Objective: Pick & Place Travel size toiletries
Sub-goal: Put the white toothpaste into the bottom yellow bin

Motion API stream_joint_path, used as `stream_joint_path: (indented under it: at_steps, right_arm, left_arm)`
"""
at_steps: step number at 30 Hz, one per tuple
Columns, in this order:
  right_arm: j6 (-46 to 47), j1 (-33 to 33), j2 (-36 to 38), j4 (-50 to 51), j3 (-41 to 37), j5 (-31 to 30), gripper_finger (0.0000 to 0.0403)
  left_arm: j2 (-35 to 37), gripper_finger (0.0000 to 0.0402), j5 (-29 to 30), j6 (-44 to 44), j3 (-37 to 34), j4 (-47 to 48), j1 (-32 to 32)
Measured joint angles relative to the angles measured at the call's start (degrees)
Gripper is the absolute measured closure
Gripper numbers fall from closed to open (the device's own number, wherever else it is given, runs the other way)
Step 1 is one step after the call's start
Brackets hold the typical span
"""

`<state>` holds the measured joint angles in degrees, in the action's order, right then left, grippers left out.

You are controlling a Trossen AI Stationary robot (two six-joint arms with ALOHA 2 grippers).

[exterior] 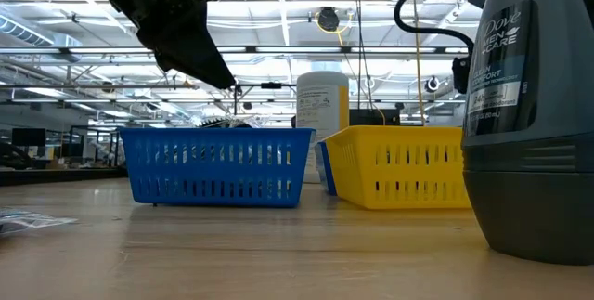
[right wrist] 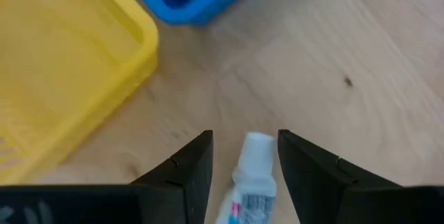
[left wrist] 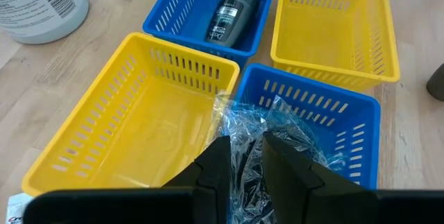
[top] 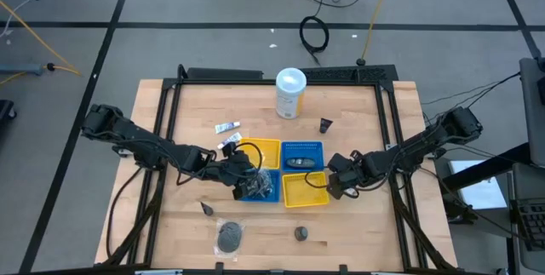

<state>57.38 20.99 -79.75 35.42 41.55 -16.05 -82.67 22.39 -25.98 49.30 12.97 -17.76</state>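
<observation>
My left gripper (top: 244,175) (left wrist: 244,156) hangs over the near blue tray (left wrist: 361,123), its fingers a narrow gap apart. It is just above a crinkled clear plastic packet (left wrist: 267,130) that lies in that tray. In the low view this gripper (exterior: 223,75) is clear of the tray's rim. My right gripper (top: 335,183) (right wrist: 244,158) is beside the near yellow tray (right wrist: 62,64), over bare wood, with a white tube (right wrist: 253,165) between its fingers. Another white tube (top: 226,127), small black pieces (top: 326,125) (top: 207,208) and a grey mesh puff (top: 230,237) lie on the table. My right gripper has not yet closed on the white tube between its two fingers, lying along them. The capped end (right wrist: 258,144) lies between the fingertips, on the table. The gripper's own body hides the rest of the tube.
Four trays stand in a square: yellow (top: 262,150) and blue (top: 317,149) on the far side, blue (top: 271,195) and yellow (top: 305,191) on the near side. A dark deodorant (left wrist: 232,12) lies in the far blue tray. Another deodorant (exterior: 529,114) stands near the front edge, and the white canister (top: 290,92) behind the trays.
</observation>
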Motion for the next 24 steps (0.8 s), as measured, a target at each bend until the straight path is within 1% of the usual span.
stream_joint_path:
  at_steps: [3, 17, 21, 24]
  right_arm:
    - [-0.01, -0.04, 0.00, 0.13, 0.01, 1.22, 0.0248]
    - [0.21, -0.01, -0.08, -0.04, 0.01, 1.28, 0.0248]
    - [0.21, -0.01, -2.15, -0.51, 0.01, 1.44, 0.0248]
    - [-0.06, -0.01, -4.83, -1.09, 0.16, 2.89, 0.0251]
  left_arm:
    - [0.00, 0.0320, 0.00, 0.00, 0.00, 0.00, 0.00]
    - [-0.02, 0.0320, 0.00, 0.00, 0.00, 0.00, 0.00]
    - [-0.02, 0.0320, 0.00, 0.01, 0.00, 0.02, 0.00]
    - [-0.02, 0.0320, 0.00, 0.02, 0.00, 0.02, 0.00]
